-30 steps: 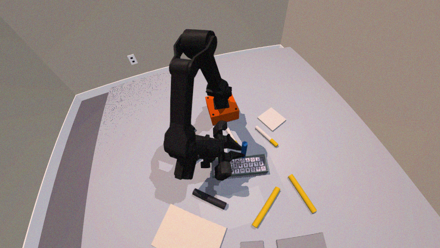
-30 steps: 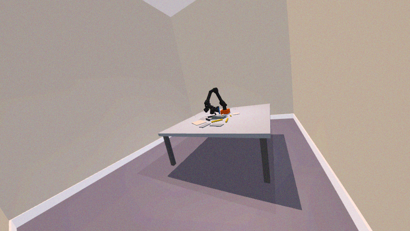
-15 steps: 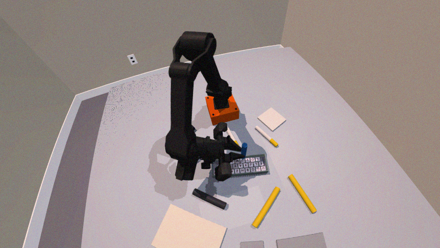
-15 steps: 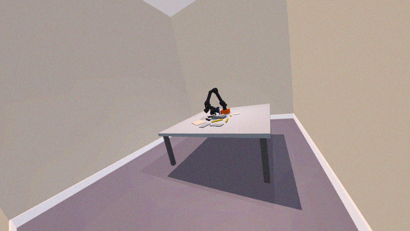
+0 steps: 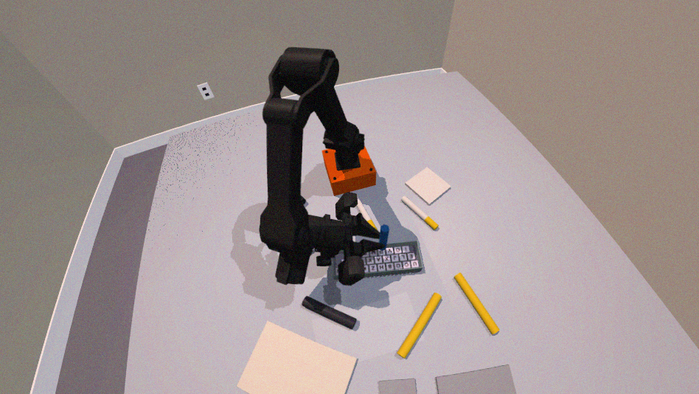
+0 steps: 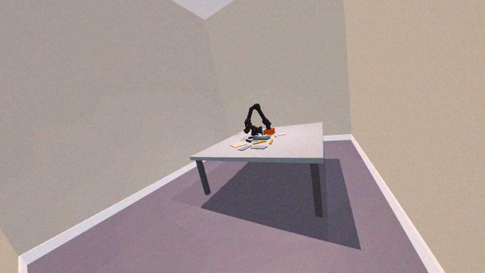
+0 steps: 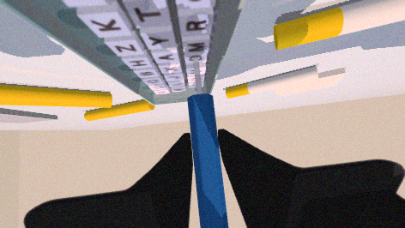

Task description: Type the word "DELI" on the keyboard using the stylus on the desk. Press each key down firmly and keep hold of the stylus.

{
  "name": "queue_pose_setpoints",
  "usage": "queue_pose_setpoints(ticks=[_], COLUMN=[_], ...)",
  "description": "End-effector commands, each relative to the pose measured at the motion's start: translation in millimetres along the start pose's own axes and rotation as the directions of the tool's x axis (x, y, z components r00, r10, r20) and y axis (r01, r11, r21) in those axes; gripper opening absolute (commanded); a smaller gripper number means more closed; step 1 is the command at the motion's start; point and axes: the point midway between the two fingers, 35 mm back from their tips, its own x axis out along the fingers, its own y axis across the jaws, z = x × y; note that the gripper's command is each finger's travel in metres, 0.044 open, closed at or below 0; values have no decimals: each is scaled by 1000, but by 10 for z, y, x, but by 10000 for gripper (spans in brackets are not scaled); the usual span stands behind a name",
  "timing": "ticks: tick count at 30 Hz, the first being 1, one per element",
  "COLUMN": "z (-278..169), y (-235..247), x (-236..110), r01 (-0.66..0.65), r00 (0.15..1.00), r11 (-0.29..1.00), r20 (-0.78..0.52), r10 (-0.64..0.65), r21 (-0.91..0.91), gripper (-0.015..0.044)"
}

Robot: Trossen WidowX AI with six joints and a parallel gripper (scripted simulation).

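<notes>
The gripper [image 7: 206, 141] is clamped on the blue stylus [image 7: 208, 159], its two dark fingers pinching the shaft on either side, so the hold the task asks for looks intact. In the wrist view the grey tip runs down into the key rows of the keyboard [image 7: 142, 81], near the edge farthest from the camera; it seems to be touching or just above a key, but which letter that is cannot be read at this angle. From above, the stylus [image 5: 383, 235] stands nearly upright over the middle of the keyboard's [image 5: 394, 259] far edge, with the arm folded low beside it. Nothing shows which letters have been entered, so progress through the word cannot be judged beyond this: the stylus is picked up, carried to the keys, and a press appears to be in hand. Yellow rods [image 5: 419, 325], a white pen [image 5: 419, 212] and a black marker [image 5: 329, 312] lie around, apart from the keys
</notes>
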Motion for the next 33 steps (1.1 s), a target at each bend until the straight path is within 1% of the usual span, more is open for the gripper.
queue_pose_setpoints(ticks=[1, 11, 19, 27, 30, 32, 33], z=[11, -18, -305, -292, -292, -300, -309], y=[4, 6, 8, -1, -1, 8, 17], x=[12, -6, -174, -164, -164, -147, -130], r01=[-3, -3, -4, -1, -1, -1, -1], r00=[1000, 1000, 1000, 1000, 1000, 1000, 1000], r11=[1000, 1000, 1000, 1000, 1000, 1000, 1000], r20=[-4, -4, -4, -2, -2, -1, 1], r10=[3, 3, 4, 1, 1, 1, 1], r21=[3, 3, 3, 5, 5, 5, 6], gripper=[81, 81, 81, 85, 65, 12, 0])
